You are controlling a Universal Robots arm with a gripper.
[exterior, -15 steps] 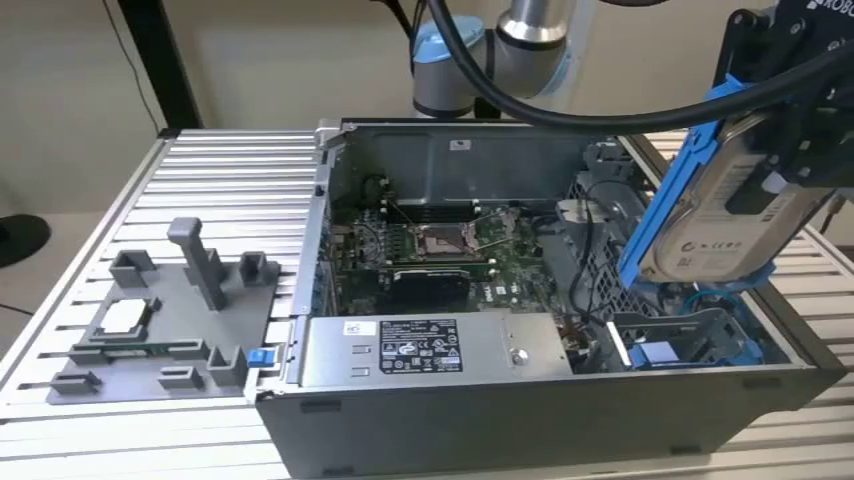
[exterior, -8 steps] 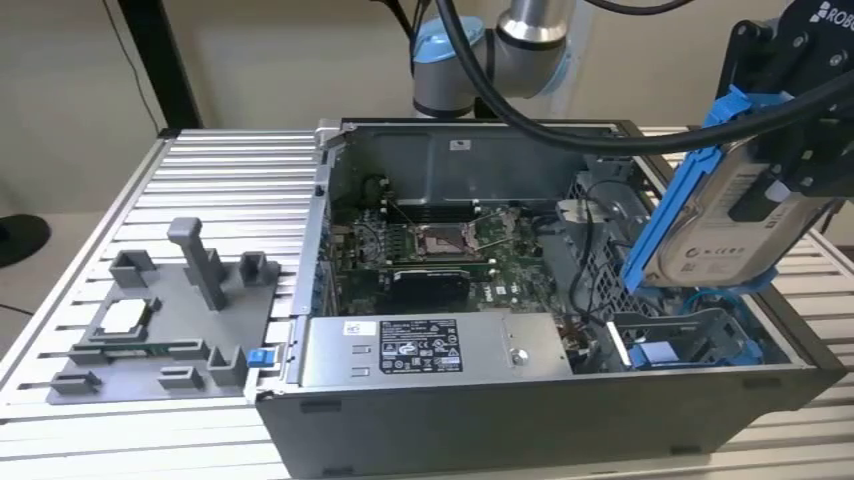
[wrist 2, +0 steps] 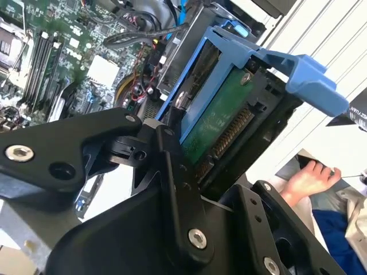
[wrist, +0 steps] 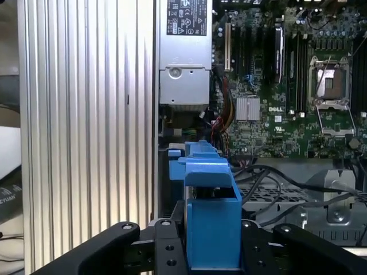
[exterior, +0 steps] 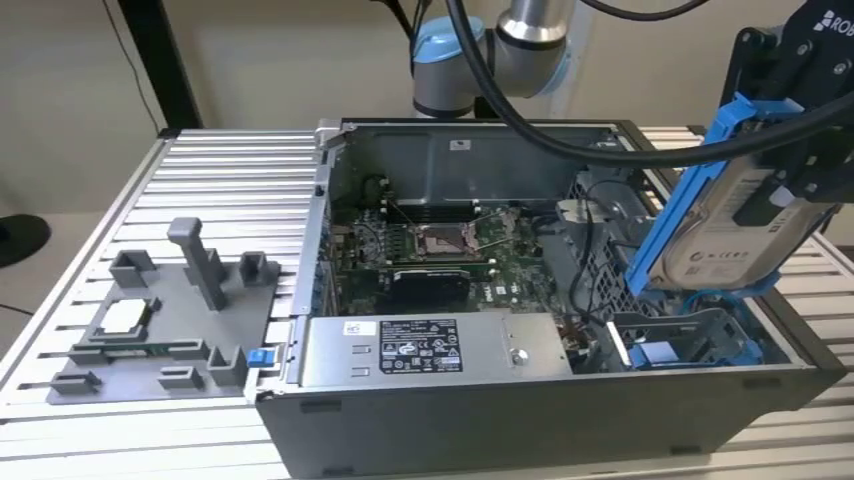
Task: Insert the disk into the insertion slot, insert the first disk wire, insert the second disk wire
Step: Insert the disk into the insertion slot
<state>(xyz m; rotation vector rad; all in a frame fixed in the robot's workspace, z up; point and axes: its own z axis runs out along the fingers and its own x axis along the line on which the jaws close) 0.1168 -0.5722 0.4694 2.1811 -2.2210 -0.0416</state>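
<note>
In the exterior view, an open computer case (exterior: 534, 420) lies on a ribbed metal tabletop (exterior: 214, 180). Towards the exterior view's right, the black fingers (exterior: 790, 190) pinch the disk (exterior: 721, 235) by its flat faces. The disk is in the air, standing steeply on edge and leaning, with its white label facing the camera and its blue carrier (exterior: 681, 200) running along the edge. It hangs just above the insertion slot (exterior: 681, 345), the blue-railed bay in the case's corner, and does not touch it. A grey power supply (exterior: 420, 350) lies along the near wall of the case, with the motherboard (exterior: 441, 250) beyond it. A grey plastic fixture (exterior: 160, 330) sits on the tabletop at the exterior view's left, close beside the case.

In the second wrist view, the fingers (wrist 2: 178, 189) clamp the disk (wrist 2: 221, 120), whose green circuit board and row of connector pins are turned to the camera. The blue carrier (wrist 2: 275, 63) wraps round its far end. The motherboard (wrist 2: 57, 57) lies behind, and a person's hand (wrist 2: 309, 180) rests beyond the case.

In the first wrist view, the blue carrier (wrist: 212, 217) is seen end-on, gripped between the two fingers (wrist: 163, 252). Past it are the power supply (wrist: 183, 57), the motherboard (wrist: 287, 86), black cables (wrist: 269, 175) over a perforated metal cage (wrist: 275, 195), and the ribbed tabletop (wrist: 86, 114) beside the case.
</note>
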